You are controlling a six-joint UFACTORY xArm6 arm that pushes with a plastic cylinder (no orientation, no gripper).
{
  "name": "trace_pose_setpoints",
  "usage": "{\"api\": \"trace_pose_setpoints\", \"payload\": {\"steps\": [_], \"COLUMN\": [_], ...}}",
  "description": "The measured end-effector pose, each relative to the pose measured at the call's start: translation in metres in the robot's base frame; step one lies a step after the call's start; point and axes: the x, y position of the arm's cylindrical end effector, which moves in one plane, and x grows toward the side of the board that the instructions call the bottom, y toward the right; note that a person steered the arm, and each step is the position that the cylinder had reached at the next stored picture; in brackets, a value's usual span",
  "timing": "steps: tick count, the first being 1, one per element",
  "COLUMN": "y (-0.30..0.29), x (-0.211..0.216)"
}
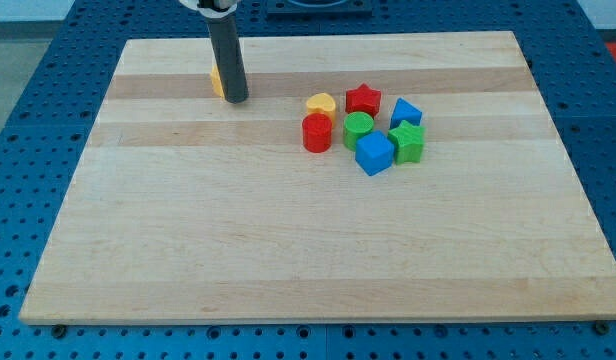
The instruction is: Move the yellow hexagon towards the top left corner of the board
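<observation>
The yellow hexagon (pixel 217 82) lies near the top left of the wooden board (pixel 288 240), mostly hidden behind my rod. My tip (pixel 236 100) rests on the board right against the hexagon's right side. Only a thin yellow-orange sliver of the block shows to the rod's left.
A cluster of blocks lies right of centre near the top: a yellow heart (pixel 321 103), a red star (pixel 363 99), a blue triangle (pixel 405 111), a red cylinder (pixel 316 132), a green cylinder (pixel 358 129), a blue cube (pixel 374 154) and a green star (pixel 408 142).
</observation>
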Motion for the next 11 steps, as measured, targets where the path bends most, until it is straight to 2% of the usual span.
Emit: {"api": "trace_pose_setpoints", "payload": {"steps": [5, 7, 11], "y": [-0.002, -0.023, -0.025], "x": [-0.042, -0.043, -0.064]}}
